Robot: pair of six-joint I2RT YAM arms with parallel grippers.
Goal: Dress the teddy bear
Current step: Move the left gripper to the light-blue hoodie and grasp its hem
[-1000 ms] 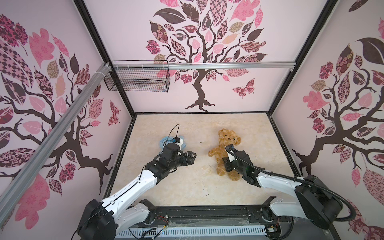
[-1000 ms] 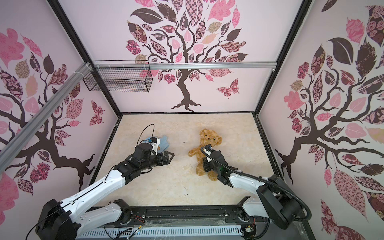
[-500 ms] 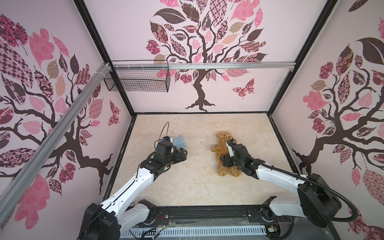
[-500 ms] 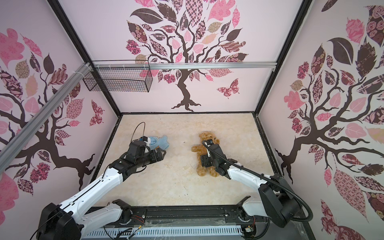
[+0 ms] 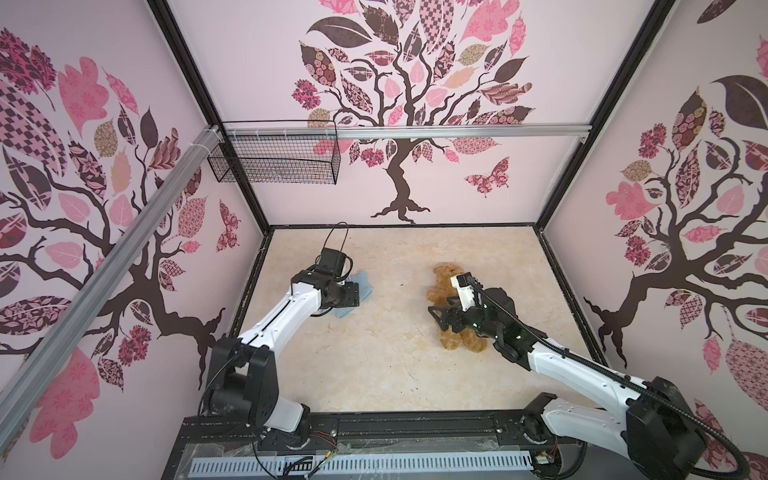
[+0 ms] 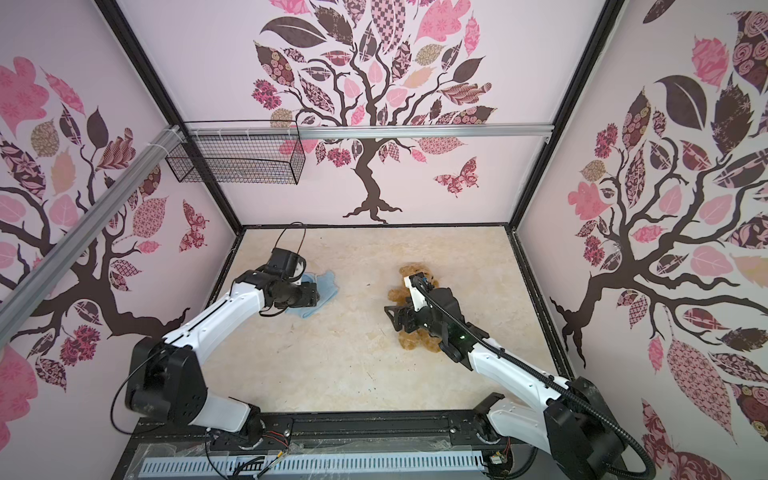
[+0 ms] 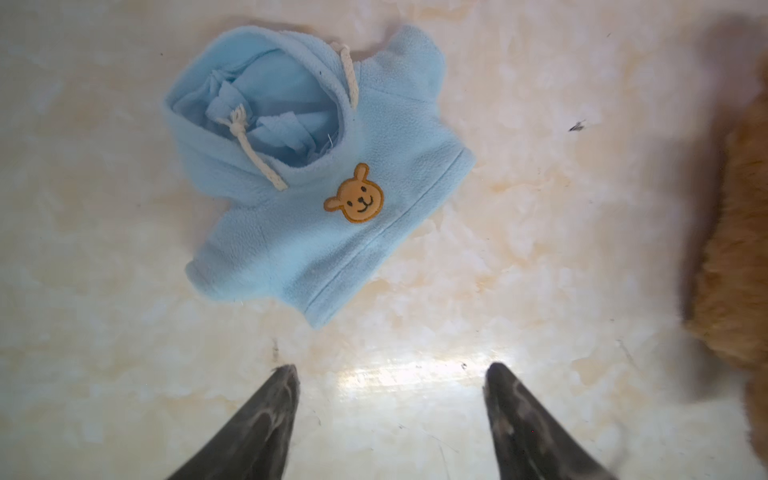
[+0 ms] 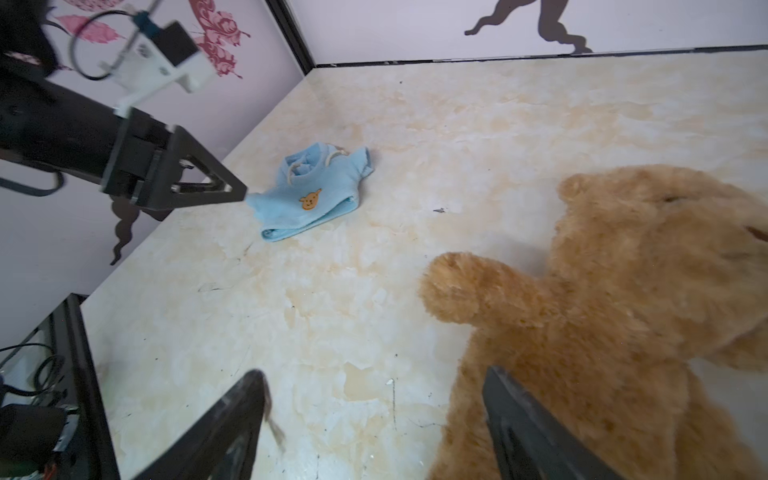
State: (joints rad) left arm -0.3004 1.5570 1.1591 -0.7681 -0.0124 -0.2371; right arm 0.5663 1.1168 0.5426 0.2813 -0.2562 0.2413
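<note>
The teddy bear (image 5: 444,277) (image 6: 410,274) (image 8: 623,316), golden-brown and fluffy, lies on the marbled table right of centre. My right gripper (image 5: 441,318) (image 6: 395,319) (image 8: 374,380) hovers over its middle and is open. One finger is above the bear's fur and the other is over bare table; nothing is held. A light-blue hoodie (image 5: 362,283) (image 6: 327,284) (image 7: 316,208) (image 8: 316,195) with an orange bear emblem lies flat at the left. My left gripper (image 5: 353,299) (image 6: 312,300) (image 7: 390,374) (image 8: 232,193) is open just short of the hoodie's hem, with bare table between its fingers.
A black wire basket (image 5: 274,162) hangs from the aluminium rail on the back wall at the left. Patterned walls close in the table (image 5: 374,365) on three sides. The black base rail (image 5: 415,428) runs along the front edge.
My right gripper has opened and let go of the bear, which now lies flatter on the table. It has shifted over the bear's middle. My left gripper has drawn slightly back-left beside the hoodie.
</note>
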